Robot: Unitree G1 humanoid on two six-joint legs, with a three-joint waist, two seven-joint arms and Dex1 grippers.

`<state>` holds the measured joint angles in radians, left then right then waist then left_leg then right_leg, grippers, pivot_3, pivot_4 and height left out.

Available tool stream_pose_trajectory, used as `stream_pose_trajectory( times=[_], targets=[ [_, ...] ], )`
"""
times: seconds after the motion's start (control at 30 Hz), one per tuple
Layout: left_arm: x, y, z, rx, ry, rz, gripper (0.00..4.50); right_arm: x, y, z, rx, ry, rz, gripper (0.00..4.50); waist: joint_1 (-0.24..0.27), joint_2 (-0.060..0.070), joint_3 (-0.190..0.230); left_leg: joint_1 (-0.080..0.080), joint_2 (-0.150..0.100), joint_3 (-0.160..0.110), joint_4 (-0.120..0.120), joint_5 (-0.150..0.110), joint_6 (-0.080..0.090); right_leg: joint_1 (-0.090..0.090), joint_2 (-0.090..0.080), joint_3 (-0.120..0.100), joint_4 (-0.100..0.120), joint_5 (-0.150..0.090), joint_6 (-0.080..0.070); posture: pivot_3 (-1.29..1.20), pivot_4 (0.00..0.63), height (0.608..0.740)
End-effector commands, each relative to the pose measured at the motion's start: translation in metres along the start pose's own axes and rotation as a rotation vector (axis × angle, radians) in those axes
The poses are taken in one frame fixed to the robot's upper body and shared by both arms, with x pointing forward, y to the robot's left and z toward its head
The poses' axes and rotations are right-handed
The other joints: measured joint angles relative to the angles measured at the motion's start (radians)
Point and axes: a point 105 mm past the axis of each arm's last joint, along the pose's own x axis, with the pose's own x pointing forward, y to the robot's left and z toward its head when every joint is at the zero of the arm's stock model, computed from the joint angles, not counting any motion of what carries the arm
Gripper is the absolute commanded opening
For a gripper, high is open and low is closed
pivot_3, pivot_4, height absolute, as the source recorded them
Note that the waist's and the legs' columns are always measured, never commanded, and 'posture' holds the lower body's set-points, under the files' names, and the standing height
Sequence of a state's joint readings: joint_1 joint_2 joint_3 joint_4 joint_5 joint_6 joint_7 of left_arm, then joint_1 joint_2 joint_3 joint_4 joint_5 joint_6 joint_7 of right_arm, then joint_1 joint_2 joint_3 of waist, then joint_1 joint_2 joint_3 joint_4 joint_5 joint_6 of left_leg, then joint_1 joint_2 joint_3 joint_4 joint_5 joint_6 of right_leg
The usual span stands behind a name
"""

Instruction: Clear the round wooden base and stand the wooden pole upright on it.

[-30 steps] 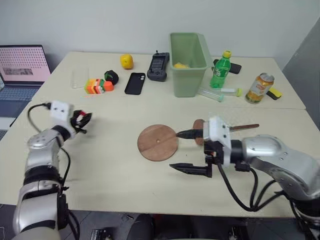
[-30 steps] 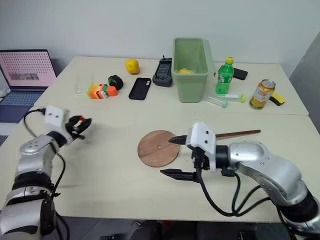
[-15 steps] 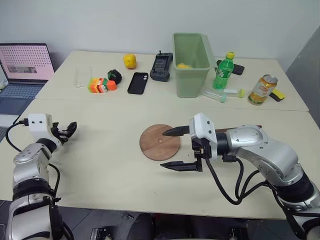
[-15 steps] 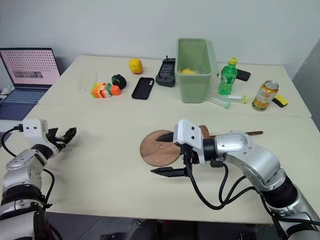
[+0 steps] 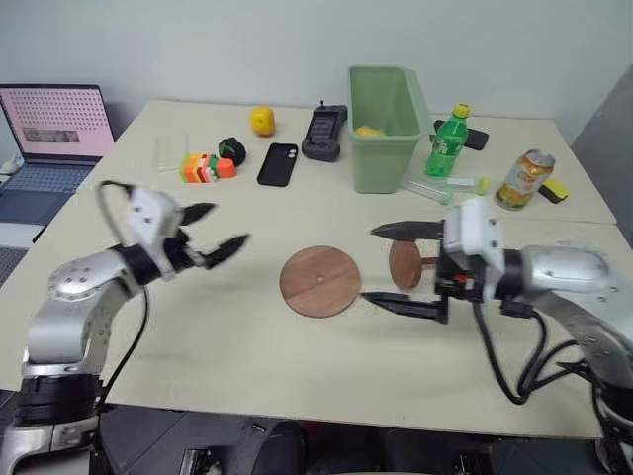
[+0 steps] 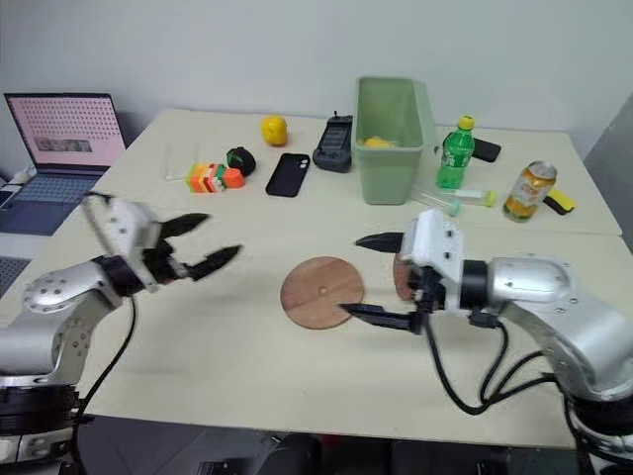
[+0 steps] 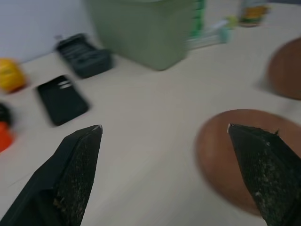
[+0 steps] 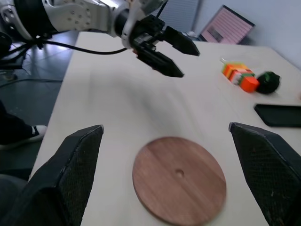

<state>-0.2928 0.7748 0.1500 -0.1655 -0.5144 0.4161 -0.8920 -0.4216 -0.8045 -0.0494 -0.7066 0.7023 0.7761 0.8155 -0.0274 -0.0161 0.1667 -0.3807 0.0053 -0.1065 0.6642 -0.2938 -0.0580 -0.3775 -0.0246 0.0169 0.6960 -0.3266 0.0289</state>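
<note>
The round wooden base (image 5: 319,281), a flat reddish-brown disc, lies bare at the middle of the table, also in the right wrist view (image 8: 178,179). Just right of it lies the wooden pole, its disc end (image 5: 404,263) showing and its rod mostly hidden behind my right hand. My right gripper (image 5: 369,263) stands open, pointing left, its fingers level with the base's right edge and the pole's disc. My left gripper (image 5: 229,223) is open and hovers left of the base, pointing towards it. Between its fingers (image 7: 70,169) the base (image 7: 225,160) shows.
At the back stand a green bin (image 5: 381,127), a green bottle (image 5: 445,143), a can (image 5: 521,178), a black phone (image 5: 277,164), a black controller (image 5: 323,133), coloured blocks (image 5: 206,167) and a yellow object (image 5: 262,120). A laptop (image 5: 49,129) sits far left.
My left gripper has opened wider and swung right and up towards the table's middle. My right gripper has shifted a little right and up, staying open.
</note>
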Motion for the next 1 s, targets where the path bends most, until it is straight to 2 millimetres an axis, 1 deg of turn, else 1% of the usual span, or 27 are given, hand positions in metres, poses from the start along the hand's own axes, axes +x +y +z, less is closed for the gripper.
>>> stream_pose_trajectory(
  times=[0.03, 0.07, 0.1, 0.17, 0.2, 0.3, 0.37, 0.47, 0.53, 0.6, 0.73, 0.8, 0.83, 0.87, 0.9, 0.97, 1.0],
  targets=[
    [0.020, -0.044, 0.024, 0.089, 0.036, -0.295, 4.45, -0.028, -0.014, -0.018, -0.039, 0.183, -0.079, 4.50, -0.003, 0.001, 0.000, 0.000, 0.002, 0.001, 0.000, 0.000, 0.000, 0.000, 0.001, 0.000, 0.000, 0.000, 0.000, 0.00, 0.150, 0.740],
    [0.025, -0.055, 0.025, 0.120, 0.064, -0.377, 4.45, -0.034, -0.021, -0.031, -0.060, 0.273, -0.091, 4.50, -0.005, 0.001, 0.001, 0.000, 0.001, 0.002, 0.000, 0.000, 0.000, 0.000, 0.003, -0.001, 0.000, 0.000, 0.000, 0.00, 0.150, 0.740],
    [0.028, -0.061, 0.025, 0.159, 0.090, -0.425, 4.45, -0.037, -0.027, -0.041, -0.085, 0.349, -0.093, 4.50, -0.003, 0.002, 0.001, 0.000, 0.003, 0.004, 0.000, 0.000, 0.000, 0.000, 0.005, 0.000, 0.000, 0.000, 0.000, 0.00, 0.150, 0.740],
    [0.035, -0.065, 0.025, 0.215, 0.119, -0.467, 4.45, -0.038, -0.036, -0.054, -0.133, 0.451, -0.075, 4.50, -0.007, 0.002, 0.001, 0.001, -0.005, 0.007, -0.001, 0.000, 0.000, 0.000, 0.006, 0.000, 0.000, 0.000, 0.000, 0.00, 0.150, 0.740],
    [0.039, -0.064, 0.026, 0.235, 0.124, -0.465, 4.45, -0.036, -0.040, -0.061, -0.160, 0.501, -0.048, 4.50, -0.008, 0.002, 0.002, 0.003, -0.005, 0.009, -0.001, 0.000, 0.000, 0.001, 0.005, 0.002, 0.000, 0.000, 0.000, 0.00, 0.150, 0.740],
    [0.048, -0.064, 0.030, 0.259, 0.115, -0.469, 4.45, -0.025, -0.050, -0.072, -0.188, 0.563, 0.024, 4.50, -0.024, 0.004, 0.003, 0.004, -0.004, 0.010, -0.001, 0.000, 0.000, 0.001, 0.006, 0.003, 0.001, 0.000, 0.000, 0.00, 0.150, 0.740],
    [0.051, -0.068, 0.031, 0.268, 0.110, -0.490, 4.45, -0.022, -0.060, -0.081, -0.238, 0.630, 0.070, 4.50, -0.027, 0.004, 0.003, 0.002, -0.004, 0.009, -0.001, 0.000, 0.000, 0.000, 0.006, 0.002, 0.001, 0.000, 0.000, 0.00, 0.150, 0.740],
    [0.056, -0.073, 0.031, 0.281, 0.102, -0.501, 4.45, -0.017, -0.076, -0.093, -0.238, 0.690, 0.118, 4.50, -0.027, 0.004, 0.003, -0.001, -0.004, 0.009, -0.001, 0.000, 0.000, -0.003, 0.006, 0.001, 0.000, 0.000, 0.000, 0.00, 0.150, 0.740],
    [0.059, -0.079, 0.029, 0.294, 0.097, -0.505, 4.45, -0.011, -0.094, -0.105, -0.245, 0.766, 0.166, 4.50, -0.027, 0.003, 0.003, -0.002, -0.002, 0.008, 0.000, 0.000, 0.000, -0.003, 0.005, 0.001, -0.001, 0.000, 0.000, 0.00, 0.150, 0.740],
    [0.060, -0.082, 0.029, 0.299, 0.089, -0.500, 4.45, -0.009, -0.105, -0.113, -0.269, 0.850, 0.231, 4.50, -0.029, 0.004, 0.004, -0.003, 0.000, 0.010, 0.000, 0.000, 0.000, -0.003, 0.004, 0.002, -0.001, 0.000, 0.000, 0.00, 0.150, 0.740],
    [0.062, -0.083, 0.026, 0.292, 0.082, -0.481, 4.45, -0.007, -0.115, -0.122, -0.302, 0.944, 0.338, 4.50, -0.026, 0.004, 0.004, -0.002, 0.002, 0.011, 0.000, 0.000, 0.000, -0.004, 0.004, 0.002, -0.001, 0.000, 0.000, 0.00, 0.150, 0.740],
    [0.061, -0.084, 0.024, 0.287, 0.081, -0.469, 4.50, -0.007, -0.121, -0.128, -0.331, 1.008, 0.385, 4.13, -0.025, 0.004, 0.005, -0.003, 0.002, 0.010, 0.000, 0.002, -0.003, -0.004, 0.004, 0.001, -0.001, 0.000, 0.000, 0.00, 0.150, 0.740],
    [0.061, -0.084, 0.023, 0.287, 0.081, -0.464, 4.50, -0.007, -0.123, -0.130, -0.348, 1.039, 0.407, 4.03, -0.026, 0.004, 0.005, -0.003, 0.003, 0.010, 0.000, 0.002, -0.004, -0.005, 0.004, 0.002, 0.000, 0.000, 0.000, 0.00, 0.150, 0.740],
    [0.061, -0.084, 0.022, 0.287, 0.082, -0.458, 4.50, -0.008, -0.124, -0.132, -0.354, 1.059, 0.428, 3.77, -0.027, 0.004, 0.005, -0.003, 0.002, 0.010, 0.000, 0.002, -0.004, -0.005, 0.004, 0.002, 0.000, 0.000, 0.000, 0.00, 0.150, 0.740],
    [0.061, -0.084, 0.021, 0.288, 0.082, -0.455, 4.50, -0.009, -0.125, -0.134, -0.355, 1.067, 0.441, 3.39, -0.026, 0.004, 0.005, -0.003, 0.002, 0.010, 0.000, 0.002, -0.004, -0.006, 0.004, 0.002, 0.000, 0.000, 0.000, 0.00, 0.150, 0.740],
    [0.060, -0.084, 0.019, 0.286, 0.084, -0.448, 4.50, -0.007, -0.126, -0.134, -0.354, 1.073, 0.456, 2.91, -0.026, 0.004, 0.005, -0.003, 0.003, 0.010, 0.000, 0.002, -0.004, -0.006, 0.004, 0.002, 0.000, 0.000, 0.000, 0.00, 0.150, 0.740],
    [0.060, -0.083, 0.019, 0.285, 0.085, -0.444, 4.50, -0.007, -0.127, -0.135, -0.355, 1.076, 0.460, 2.59, -0.026, 0.004, 0.005, -0.003, 0.003, 0.010, 0.000, 0.002, -0.004, -0.006, 0.004, 0.002, 0.000, 0.000, 0.000, 0.00, 0.150, 0.740]
  ],
)
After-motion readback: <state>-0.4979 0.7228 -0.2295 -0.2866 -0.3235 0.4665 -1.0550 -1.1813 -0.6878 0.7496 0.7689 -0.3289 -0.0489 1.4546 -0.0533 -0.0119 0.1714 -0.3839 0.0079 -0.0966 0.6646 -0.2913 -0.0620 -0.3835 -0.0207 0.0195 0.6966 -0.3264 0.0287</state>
